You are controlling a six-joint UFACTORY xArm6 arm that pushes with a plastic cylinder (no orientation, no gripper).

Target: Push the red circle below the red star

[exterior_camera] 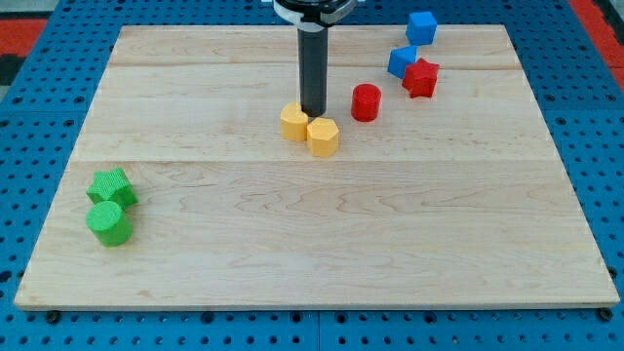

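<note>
My tip (313, 114) stands at the end of the dark upright rod, just above the two yellow blocks near the middle of the wooden desk (322, 244), touching or very nearly touching the gap where they meet (I cannot tell which). The yellow block on the left (294, 122) and the yellow hexagon (324, 136) press against each other, the hexagon sitting slightly lower and to the view's right. The red circle (366, 101) stands a short way to the view's right of my tip, apart from it and from the yellow pair. The red star (421, 78) lies farther right and a little higher, near the circle but not touching it, so the circle sits to its lower left rather than beneath it. A blue block (402, 61) touches the star's upper left side, and a second blue cube (421, 26) rests alone near the view's top edge. Far off at the view's lower left, a green star (111, 186) and a green cylinder (108, 222) sit together, touching. The arm carries no claw, only the rod, so nothing is held.
</note>
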